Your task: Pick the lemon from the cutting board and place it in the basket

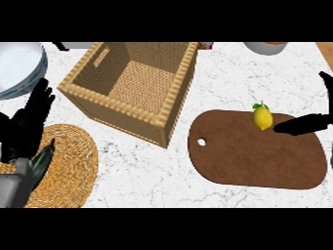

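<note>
A yellow lemon [262, 117] with a small green leaf lies at the far edge of the brown cutting board [255, 158]. My right hand [332, 114] stands just right of the lemon, fingers straight and raised, thumb reaching toward the fruit and almost touching it. The hand is open and holds nothing. The woven basket [175, 97] stands to the left of the board, empty inside. My left hand [21, 128] rests open at the left edge, fingers up, above a straw mat.
A round straw mat [72, 166] with a dark green item [43, 158] on it lies at the lower left. A large white bowl [7, 68] sits at the upper left. Another white vessel [266, 47] shows at the top right edge.
</note>
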Motion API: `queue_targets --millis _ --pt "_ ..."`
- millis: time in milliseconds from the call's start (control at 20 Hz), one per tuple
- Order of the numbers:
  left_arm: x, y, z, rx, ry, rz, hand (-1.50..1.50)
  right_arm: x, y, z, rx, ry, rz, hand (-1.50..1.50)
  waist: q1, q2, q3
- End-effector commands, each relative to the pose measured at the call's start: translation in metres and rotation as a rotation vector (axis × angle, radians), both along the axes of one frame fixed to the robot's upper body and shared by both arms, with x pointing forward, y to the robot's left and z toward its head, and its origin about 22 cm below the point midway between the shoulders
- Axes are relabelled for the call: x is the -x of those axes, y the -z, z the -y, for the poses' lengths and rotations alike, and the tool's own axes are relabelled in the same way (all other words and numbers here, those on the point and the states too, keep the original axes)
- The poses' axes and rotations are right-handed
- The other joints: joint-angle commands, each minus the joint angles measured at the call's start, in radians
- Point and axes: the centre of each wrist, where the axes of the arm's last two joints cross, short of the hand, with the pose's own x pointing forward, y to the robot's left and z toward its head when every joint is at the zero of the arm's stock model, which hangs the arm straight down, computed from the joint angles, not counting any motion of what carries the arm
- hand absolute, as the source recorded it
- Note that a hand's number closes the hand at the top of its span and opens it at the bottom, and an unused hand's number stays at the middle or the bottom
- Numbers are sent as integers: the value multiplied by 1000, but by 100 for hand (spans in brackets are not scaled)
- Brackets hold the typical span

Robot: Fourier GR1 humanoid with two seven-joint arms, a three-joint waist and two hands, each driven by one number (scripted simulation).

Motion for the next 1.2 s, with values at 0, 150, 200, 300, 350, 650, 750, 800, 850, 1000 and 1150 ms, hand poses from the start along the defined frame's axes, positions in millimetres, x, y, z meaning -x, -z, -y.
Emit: queue_targets --millis 0,150,200,300,350,650,750,800,850,1000,1150 --pt "4 -11 7 9 -5 -26 0 10 37 -6 -14 12 0 -150 2 0 1" --pt "2 -8 -12 10 -6 -5 0 10 35 0 -22 6 44 -150 1 0 0" --pt "-10 -12 7 5 9 3 0 13 63 5 -12 -9 39 -150 -1 1 1" --pt "-6 -6 12 -7 2 7 0 -14 58 -9 0 -2 60 -150 4 2 0" --pt "3 -5 -6 -2 12 0 0 1 62 -22 32 -10 65 -150 3 1 0" --pt "1 -4 0 3 -13 -7 0 3 89 -12 37 -2 101 -150 2 1 0" --pt "7 -12 8 34 7 -6 0 -4 93 -8 50 -18 106 -150 5 1 0" --pt "-5 -15 -23 21 -10 -2 0 -12 87 -13 26 -12 102 -150 3 1 0" --pt "-4 -2 -17 11 -10 9 0 -1 83 -18 26 -7 106 -150 1 1 0" --pt "-3 6 -18 1 -1 0 0 -1 84 -31 20 -13 112 -150 0 1 0" --pt "-19 2 20 -22 1 18 0 10 74 -26 21 -12 98 -150 -5 0 0"
